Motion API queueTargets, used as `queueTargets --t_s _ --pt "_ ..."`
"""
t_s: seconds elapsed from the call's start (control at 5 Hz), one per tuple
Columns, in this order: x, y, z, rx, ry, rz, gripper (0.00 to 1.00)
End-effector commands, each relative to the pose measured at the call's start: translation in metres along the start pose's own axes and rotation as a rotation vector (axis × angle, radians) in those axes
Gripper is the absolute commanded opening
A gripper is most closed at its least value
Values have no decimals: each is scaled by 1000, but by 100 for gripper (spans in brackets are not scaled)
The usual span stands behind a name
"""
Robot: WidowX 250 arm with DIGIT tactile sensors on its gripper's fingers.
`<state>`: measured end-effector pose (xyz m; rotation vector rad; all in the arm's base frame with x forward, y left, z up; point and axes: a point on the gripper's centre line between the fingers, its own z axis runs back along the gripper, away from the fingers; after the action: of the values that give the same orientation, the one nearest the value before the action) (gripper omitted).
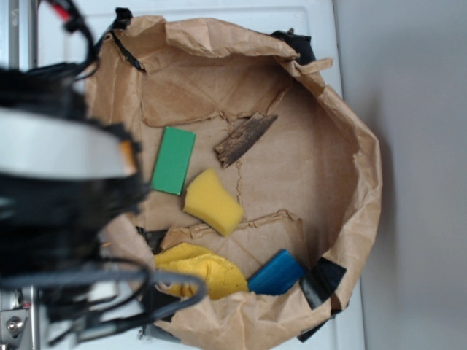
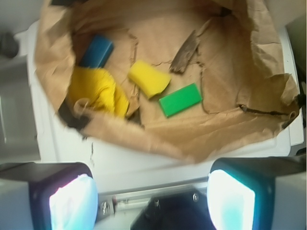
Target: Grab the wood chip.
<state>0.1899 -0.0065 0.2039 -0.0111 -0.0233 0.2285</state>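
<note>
Brown paper (image 1: 328,182) lines the bin. We see the wood chip (image 1: 244,139) just beside the green block (image 1: 174,160). The gripper (image 2: 152,201) hangs apart from it, fingers spread.

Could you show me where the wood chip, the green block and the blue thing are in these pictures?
wood chip (image 1: 244,138): exterior view, middle of the dark splintered shard.
green block (image 1: 174,160): exterior view, centre of its flat top face.
blue block (image 2: 96,51): wrist view, middle of its upper face.
</note>
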Motion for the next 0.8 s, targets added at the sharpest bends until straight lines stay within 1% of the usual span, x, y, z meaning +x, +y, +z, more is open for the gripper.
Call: queueTargets --t_s 0.0,0.4,0.6 --pt "5 2 12 -12 -44 15 100" --pt "5 2 12 -12 -44 15 100" --pt "51 -1 -23 -36 -111 104 100"
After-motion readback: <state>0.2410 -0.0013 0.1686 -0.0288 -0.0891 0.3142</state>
